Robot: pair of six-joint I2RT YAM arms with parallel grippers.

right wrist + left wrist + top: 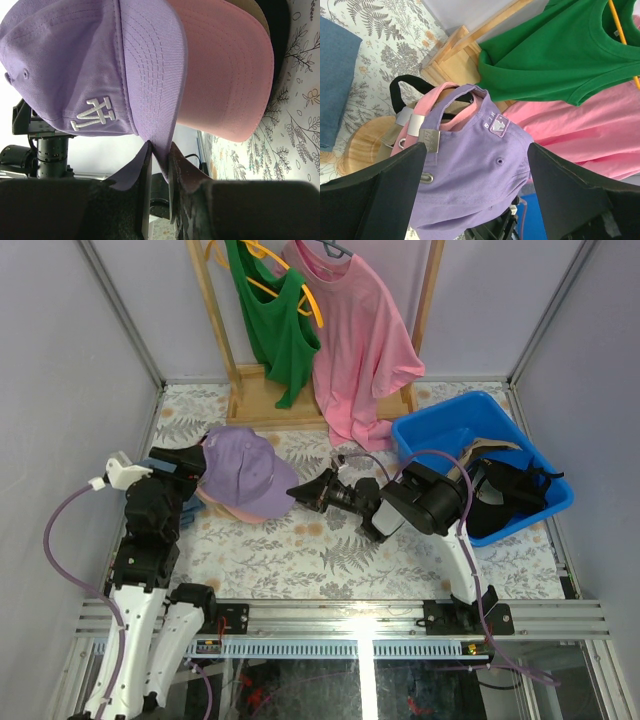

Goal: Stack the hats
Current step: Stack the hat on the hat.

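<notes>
The lavender fabric baseball cap (245, 472) lies topmost on a pile of caps at the left of the floral-covered table (330, 550), directly over a pink fabric cap (225, 75). The right gripper (159, 150) is clenched on the lavender cap's curved brim. The left gripper (477, 150) is released, its fingers spread wide either side of the cap's rear.

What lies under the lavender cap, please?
A pink cap sits directly beneath the lavender cap, with slivers of a tan cap and a black cap below. Their crowns are mostly covered.
</notes>
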